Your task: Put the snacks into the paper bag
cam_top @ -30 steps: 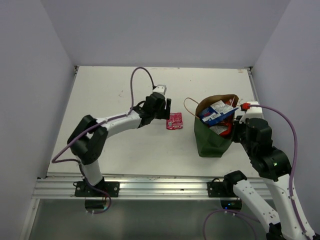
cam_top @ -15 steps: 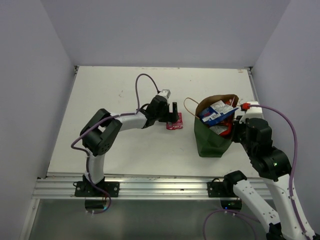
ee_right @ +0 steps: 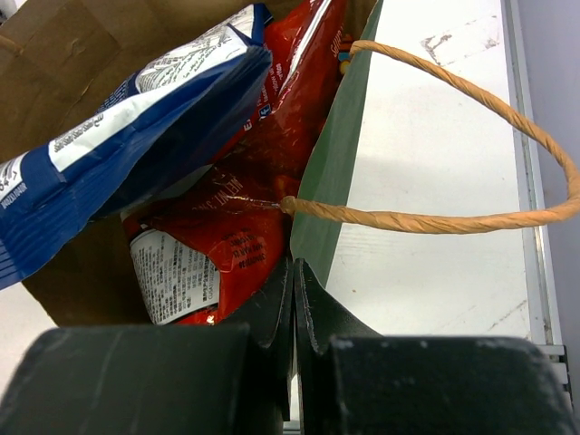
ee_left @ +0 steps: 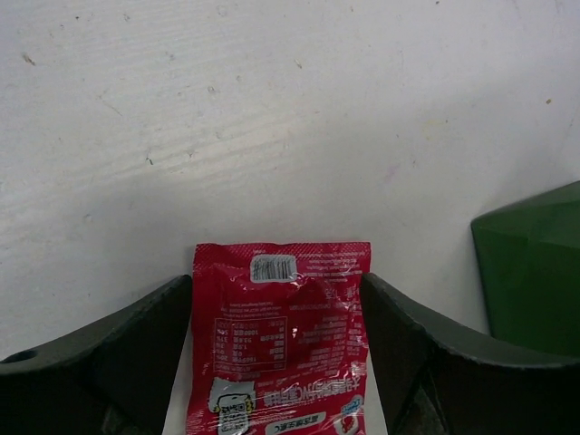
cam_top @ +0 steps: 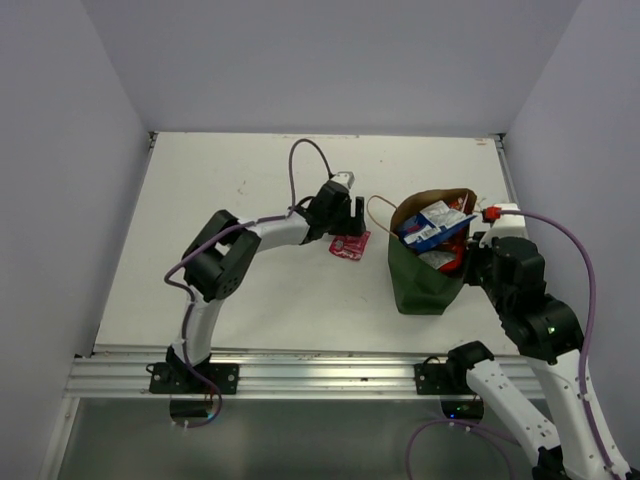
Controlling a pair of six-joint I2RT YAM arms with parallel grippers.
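Alignment is judged ready — the small red sachet (ee_left: pixel 279 340) is bracketed flat on the table (ee_left: pixel 272 109) by the parted left gripper (ee_left: pixel 276 288), its long axis laid along the fingers; the paper bag (cam_top: pixel 420 285), its rim clamped by the right gripper (ee_right: pixel 293 269), is stood near, toward the right.

The small sachet (ee_left: pixel 279 340) is cropped at its lower end.

The left arm (cam_top: pixel 270 232) reaches forward, left end effector (ee_left: pixel 276 294) low with jaws wide apart. The right arm (cam_top: pixel 530 300) is folded, right end effector (ee_right: pixel 292 265) pinched onto the paper bag (ee_right: pixel 331 181) wall.
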